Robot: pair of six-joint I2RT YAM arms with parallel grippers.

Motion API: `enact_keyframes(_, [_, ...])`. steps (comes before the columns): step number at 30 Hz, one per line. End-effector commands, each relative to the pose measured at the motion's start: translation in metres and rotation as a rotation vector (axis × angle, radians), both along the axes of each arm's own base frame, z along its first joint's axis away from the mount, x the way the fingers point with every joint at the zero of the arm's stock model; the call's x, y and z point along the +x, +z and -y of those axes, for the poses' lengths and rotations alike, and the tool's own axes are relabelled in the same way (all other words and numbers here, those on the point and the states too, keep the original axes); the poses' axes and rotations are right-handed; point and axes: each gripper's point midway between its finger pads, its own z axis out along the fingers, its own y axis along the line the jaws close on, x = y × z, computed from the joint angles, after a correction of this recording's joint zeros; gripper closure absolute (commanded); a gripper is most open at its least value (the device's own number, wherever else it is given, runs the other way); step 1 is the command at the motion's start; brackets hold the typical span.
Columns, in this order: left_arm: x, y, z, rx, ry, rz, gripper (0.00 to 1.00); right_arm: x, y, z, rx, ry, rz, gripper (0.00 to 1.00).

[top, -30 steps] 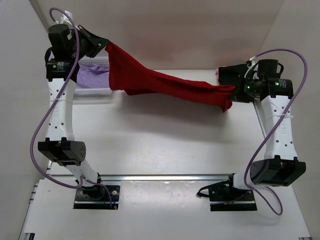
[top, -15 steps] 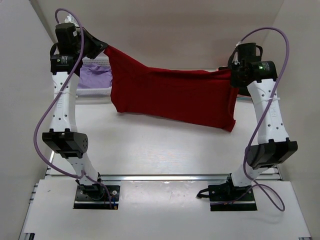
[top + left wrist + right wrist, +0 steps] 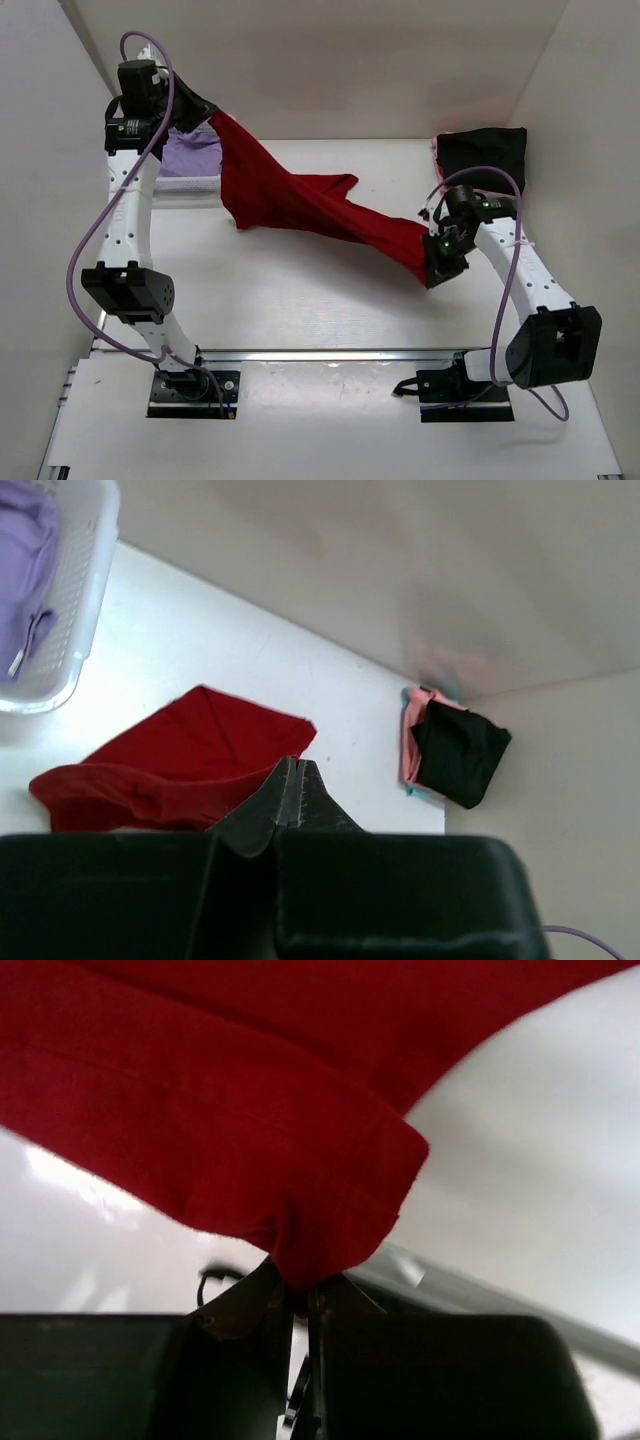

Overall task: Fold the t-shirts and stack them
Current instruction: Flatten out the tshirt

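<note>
Basket [image 3: 190,184] with lavender t-shirt [image 3: 187,153] far left, left gripper [image 3: 208,110] raised beside it, we see it clenched on deep red t-shirt [image 3: 300,200], which sags across table [image 3: 300,300], right gripper [image 3: 430,272] low, pinching the other end, black t-shirt [image 3: 482,155] far right.

Bright, diffuse light washes the white table [image 3: 300,300] with only a faint shadow under the red t-shirt [image 3: 300,200], glare streaks the rail [image 3: 330,353] toward 6 o'clock, and the right wrist view is soft, the near cloth blurred and the table blown out at 9 o'clock.
</note>
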Motion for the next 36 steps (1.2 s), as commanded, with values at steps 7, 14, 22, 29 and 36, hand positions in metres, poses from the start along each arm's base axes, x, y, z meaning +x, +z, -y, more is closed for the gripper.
enact_keyframes(7, [-0.040, 0.020, 0.005, 0.056, 0.013, 0.036, 1.00, -0.021, 0.004, 0.025, 0.026, -0.209, -0.003, 0.52])
enact_keyframes(14, [-0.051, 0.008, 0.007, 0.062, 0.007, 0.008, 1.00, -0.012, -0.036, 0.021, 0.069, -0.342, -0.020, 0.48])
enact_keyframes(22, [-0.064, -0.015, 0.014, 0.080, -0.011, -0.046, 1.00, 0.054, -0.080, 0.025, -0.088, -0.420, 0.162, 0.45])
enact_keyframes(29, [-0.074, -0.024, 0.019, 0.081, -0.030, -0.067, 1.00, 0.093, -0.113, 0.026, -0.185, -0.403, 0.143, 0.39])
enact_keyframes(36, [-0.073, -0.027, 0.015, 0.077, -0.028, -0.078, 1.00, 0.101, -0.143, 0.009, -0.301, -0.253, 0.060, 0.58])
